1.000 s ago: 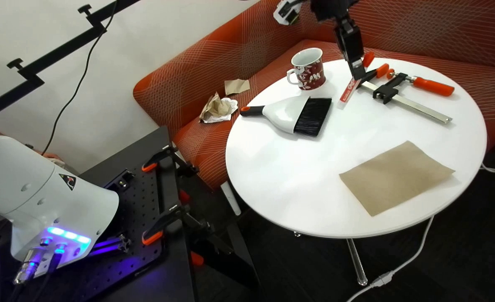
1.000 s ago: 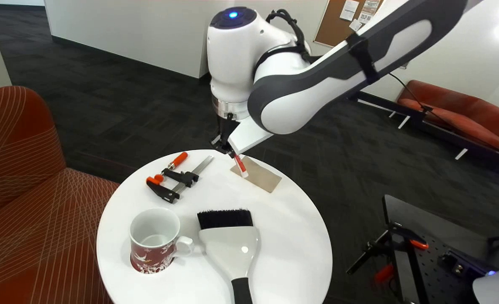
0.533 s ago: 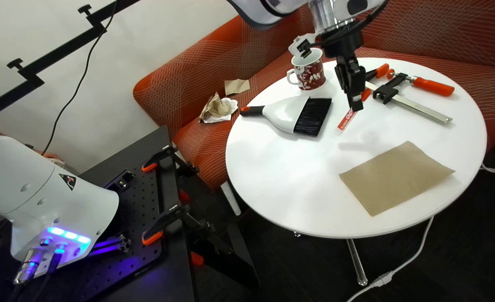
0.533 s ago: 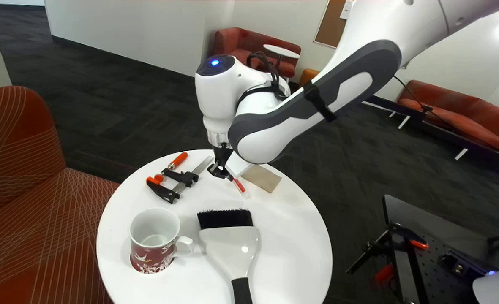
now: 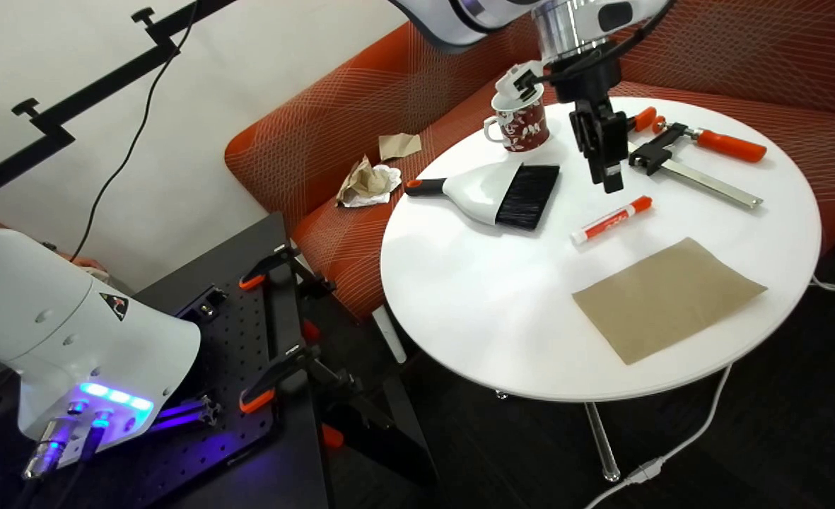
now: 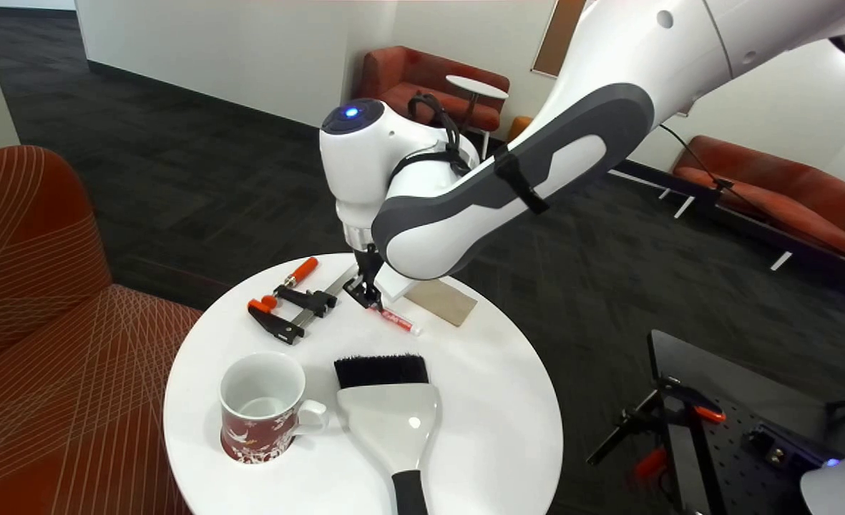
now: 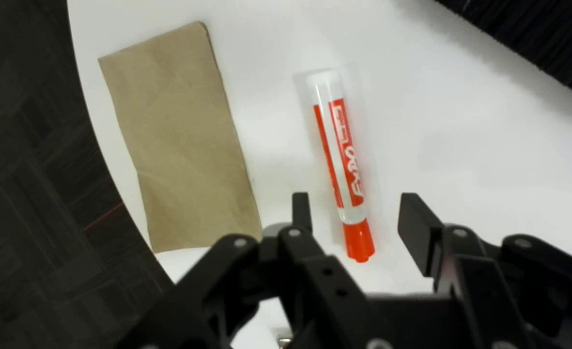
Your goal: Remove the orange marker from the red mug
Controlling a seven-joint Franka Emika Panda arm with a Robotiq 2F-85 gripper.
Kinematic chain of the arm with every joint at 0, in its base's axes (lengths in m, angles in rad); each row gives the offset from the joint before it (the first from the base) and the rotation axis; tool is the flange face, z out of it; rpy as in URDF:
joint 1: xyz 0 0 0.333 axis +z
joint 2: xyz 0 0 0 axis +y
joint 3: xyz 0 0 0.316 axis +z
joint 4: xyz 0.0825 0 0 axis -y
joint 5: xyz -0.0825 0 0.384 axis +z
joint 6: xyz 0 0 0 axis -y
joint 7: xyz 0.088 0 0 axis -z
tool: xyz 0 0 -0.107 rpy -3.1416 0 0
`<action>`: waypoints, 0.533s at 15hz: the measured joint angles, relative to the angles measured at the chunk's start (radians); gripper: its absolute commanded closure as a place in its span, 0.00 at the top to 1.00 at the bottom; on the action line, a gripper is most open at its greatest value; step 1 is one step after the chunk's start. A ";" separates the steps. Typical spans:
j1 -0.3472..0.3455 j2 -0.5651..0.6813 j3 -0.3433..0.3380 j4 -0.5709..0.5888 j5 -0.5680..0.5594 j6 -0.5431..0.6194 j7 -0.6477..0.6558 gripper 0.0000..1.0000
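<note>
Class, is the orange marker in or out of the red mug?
Out: in both exterior views, the orange marker lies on the white table, apart from the red mug.

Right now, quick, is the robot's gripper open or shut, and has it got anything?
Gripper: open, holding nothing; the orange marker lies on the white table, ungripped.

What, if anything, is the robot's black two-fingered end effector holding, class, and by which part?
Nothing is held: the end effector stands open, and the slim orange-red and white marker lies ungripped on the round white table.
</note>
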 measured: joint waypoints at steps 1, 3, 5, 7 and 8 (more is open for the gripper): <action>0.002 -0.005 -0.005 0.001 0.000 0.002 0.001 0.91; 0.005 -0.024 -0.013 0.000 0.000 0.005 0.004 1.00; 0.010 -0.048 -0.023 -0.002 0.000 0.012 0.005 1.00; 0.015 -0.070 -0.030 -0.004 0.000 0.012 0.006 1.00; 0.016 -0.080 -0.030 -0.005 0.000 0.012 0.006 1.00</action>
